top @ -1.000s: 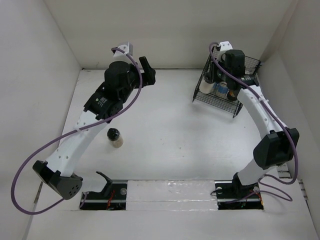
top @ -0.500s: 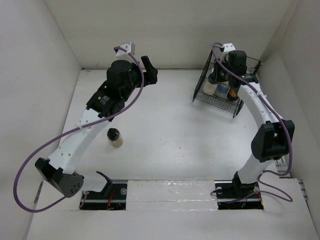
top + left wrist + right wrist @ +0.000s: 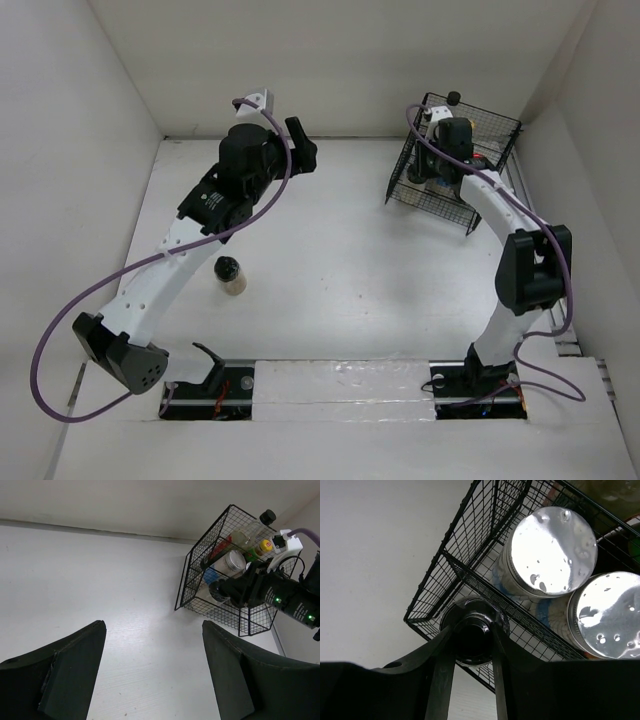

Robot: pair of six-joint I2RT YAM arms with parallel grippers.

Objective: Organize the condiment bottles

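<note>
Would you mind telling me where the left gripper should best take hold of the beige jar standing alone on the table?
Probably by the black cap, coming straight down from above: the beige jar stands upright with nothing close beside it on the table, so the open left gripper can straddle the round cap from any side.

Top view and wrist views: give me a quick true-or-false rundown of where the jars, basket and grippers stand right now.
1. One beige jar stands on the table, outside the wire basket. True.
2. The left gripper holds a jar. False: it is open and empty.
3. The right gripper grips a black-capped jar in the basket. True.
4. The silver-lidded jars lie on the table. False: both stand in the basket.
5. The basket sits at the table's near left corner. False: it is at the far right.
</note>
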